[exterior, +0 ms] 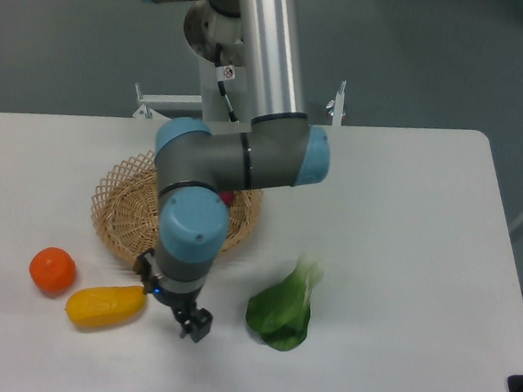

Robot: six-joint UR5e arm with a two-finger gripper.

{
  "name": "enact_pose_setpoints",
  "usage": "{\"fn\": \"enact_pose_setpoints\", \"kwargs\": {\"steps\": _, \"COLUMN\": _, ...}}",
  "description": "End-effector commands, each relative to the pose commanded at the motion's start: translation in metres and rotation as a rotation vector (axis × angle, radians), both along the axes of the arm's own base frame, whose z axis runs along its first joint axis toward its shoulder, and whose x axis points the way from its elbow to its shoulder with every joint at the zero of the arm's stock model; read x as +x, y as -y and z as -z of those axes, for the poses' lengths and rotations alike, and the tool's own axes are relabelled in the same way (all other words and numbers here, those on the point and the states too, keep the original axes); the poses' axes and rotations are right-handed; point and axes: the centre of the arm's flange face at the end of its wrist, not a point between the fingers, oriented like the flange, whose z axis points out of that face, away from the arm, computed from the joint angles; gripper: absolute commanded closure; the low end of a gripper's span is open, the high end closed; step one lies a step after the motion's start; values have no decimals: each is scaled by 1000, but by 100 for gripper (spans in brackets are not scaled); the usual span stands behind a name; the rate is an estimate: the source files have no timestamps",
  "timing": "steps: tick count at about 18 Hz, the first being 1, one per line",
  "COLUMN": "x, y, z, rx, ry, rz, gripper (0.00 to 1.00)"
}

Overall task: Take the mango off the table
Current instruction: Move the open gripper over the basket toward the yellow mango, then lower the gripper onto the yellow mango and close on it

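We have the mango (104, 306) lying flat on the table (403, 265) near the front-left, between the orange (52, 269) and the gripper (195, 324). Its long axis runs roughly left-right, the right end tipped slightly up toward the basket (121, 210). We read the gripper as sitting just beside that right end, not over the fruit, so no grasp yet. Jaws are open and empty. Greens (282, 311) sit well right.
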Motion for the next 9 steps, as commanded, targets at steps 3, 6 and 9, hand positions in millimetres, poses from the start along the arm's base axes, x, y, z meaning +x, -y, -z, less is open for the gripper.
{"fn": "enact_pose_setpoints", "kwargs": {"steps": 3, "x": 23, "y": -6, "z": 17, "rx": -23, "ry": 12, "rz": 34, "gripper": 0}}
{"fn": "enact_pose_setpoints", "kwargs": {"steps": 6, "x": 37, "y": -7, "z": 25, "rx": -12, "ry": 5, "rz": 49, "gripper": 0}}
{"fn": "enact_pose_setpoints", "kwargs": {"steps": 9, "x": 50, "y": -7, "z": 33, "rx": 0, "ry": -1, "rz": 65, "gripper": 0}}
